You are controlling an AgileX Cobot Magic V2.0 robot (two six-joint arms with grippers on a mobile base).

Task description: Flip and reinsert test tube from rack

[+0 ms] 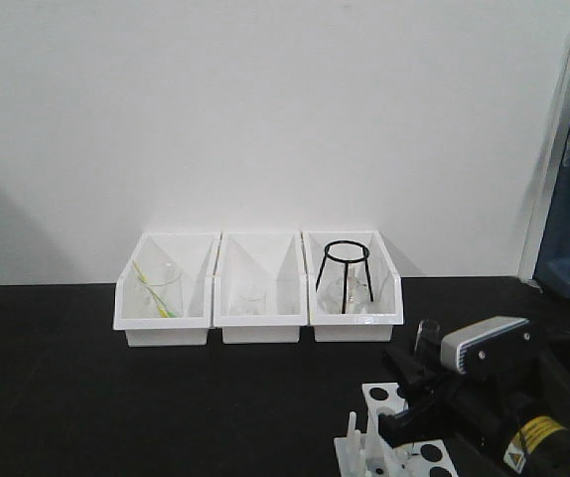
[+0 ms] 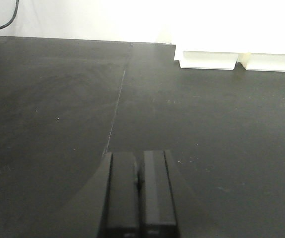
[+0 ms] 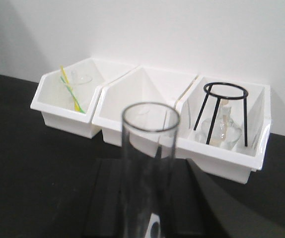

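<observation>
One glass test tube point(image 3: 150, 148) is standing upright in the right gripper point(image 3: 145, 213), its open mouth pointing up. The black fingers point(image 3: 105, 198) are pressing in on it from either side, low on its length. In the front view the tube's rim is showing just above the gripper's grey and black body. It is being held off the table, above the right rear part of the rack point(image 1: 389, 396).

The rack is sitting on the black table point(image 1: 116, 397) at the bottom edge of the front view, nearer the camera than the right-hand bin. Part of its white top plate with round holes is showing, and upright pegs point(image 1: 351, 437) are rising along its left side. The rest is being cut off by the frame or hidden by the arm (whether any tube is standing in a hole I cannot tell).

The left gripper point(image 2: 139, 163) is hanging low over the table with the bins off to its front right. Its two fingers are lying flush together with nothing between them.

Three white open-front bins are lining the wall side by side. The left bin point(image 1: 126, 313) is holding a beaker point(image 1: 158, 288) with a yellow-green stick leaning in it. The middle bin point(image 1: 260, 320) is holding a smaller glass vessel point(image 1: 248, 298). The right bin point(image 1: 356, 320) is holding a black wire tripod point(image 1: 345, 260) standing over a round flask point(image 1: 350, 296).
</observation>
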